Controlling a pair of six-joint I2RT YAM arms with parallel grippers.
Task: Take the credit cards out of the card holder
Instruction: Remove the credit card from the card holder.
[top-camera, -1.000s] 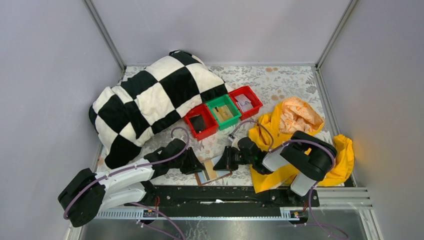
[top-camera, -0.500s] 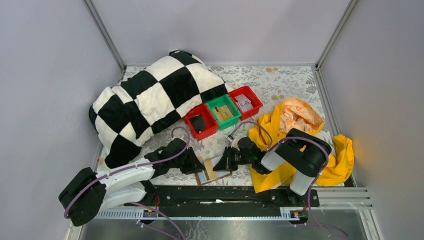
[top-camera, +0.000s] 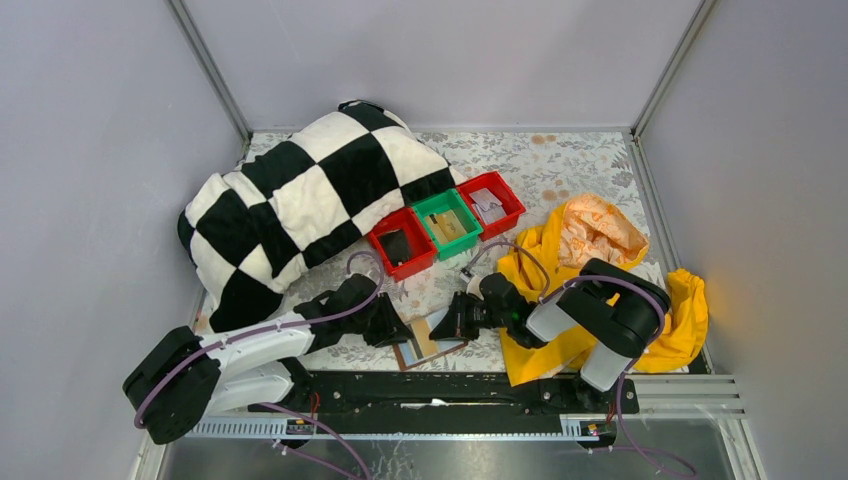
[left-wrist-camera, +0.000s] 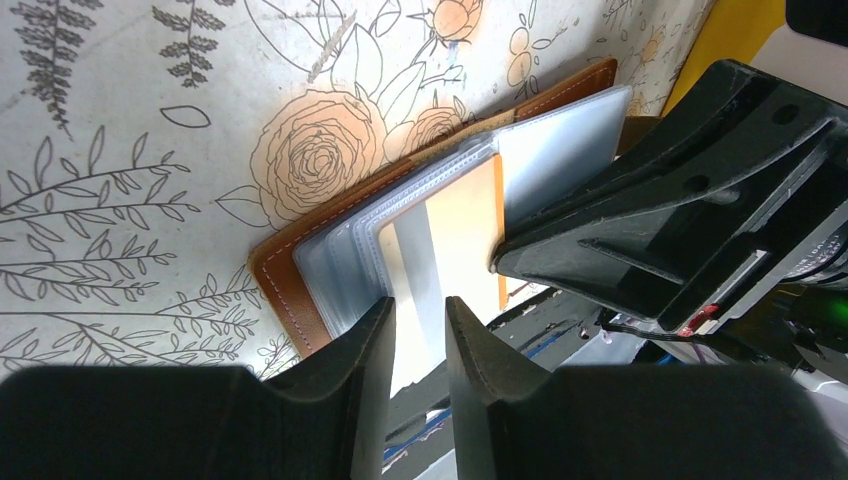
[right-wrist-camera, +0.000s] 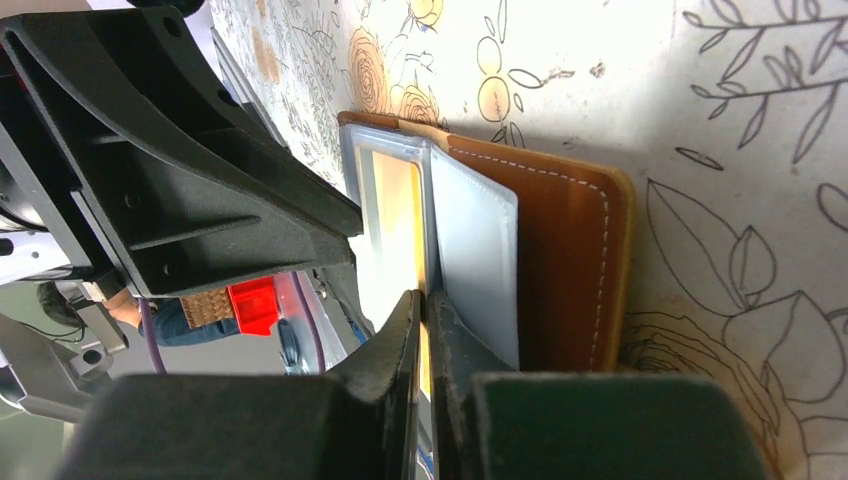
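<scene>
The brown card holder (top-camera: 428, 345) lies open on the floral cloth at the table's near edge, its pale grey pockets up; it also shows in the left wrist view (left-wrist-camera: 290, 285) and the right wrist view (right-wrist-camera: 575, 270). A tan credit card (left-wrist-camera: 460, 230) sticks out of a pocket. My right gripper (right-wrist-camera: 422, 298) is shut on that card's edge (right-wrist-camera: 395, 200), coming in from the holder's right side (top-camera: 450, 325). My left gripper (left-wrist-camera: 418, 312) sits on the holder's left half (top-camera: 392, 335), jaws a small gap apart over the pale pockets. Other cards are hidden.
A black-and-white checked blanket (top-camera: 300, 200) lies at the back left. Two red bins (top-camera: 402, 245) (top-camera: 492, 203) and a green bin (top-camera: 447, 224) stand behind the holder. A yellow cloth (top-camera: 590, 270) lies under the right arm. The black base rail (top-camera: 450, 390) runs just in front.
Both grippers and the card holder have shifted slightly to the right. The right gripper has closed on the tan card.
</scene>
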